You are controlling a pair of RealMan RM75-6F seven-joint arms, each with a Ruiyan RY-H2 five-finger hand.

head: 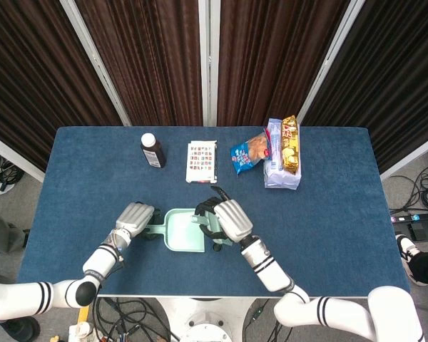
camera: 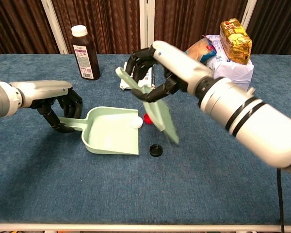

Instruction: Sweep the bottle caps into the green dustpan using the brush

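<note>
While the white bottle cap sits right at the open lip of the green dustpan, the red bottle cap lies just beyond it on the side away from the pan, partly hidden behind the bristles, and a black cap lies on the blue worktop just off the pan's near corner, apart from the other two. The brush hangs tilted in the air over the red cap, its pale handle pointing up and to the left and its bristles slanting down to the right, so its long axis runs across the pan's mouth, not along it. The right robot hand grips the brush by the handle, fingers wrapped round it, and is plainly the nearer of the two to all three caps; from it they lie downward and toward the robot. The left robot hand holds the dustpan's handle, fingers curled about it, with the pan's mouth facing right toward the caps. I judge that the coming stroke must run leftward into that mouth, and the black cap, lying level with the near end of the pan's opening, would need pushing away from the robot first. At the far edge stand a dark medicine bottle, a flat printed box and snack packets.
</note>
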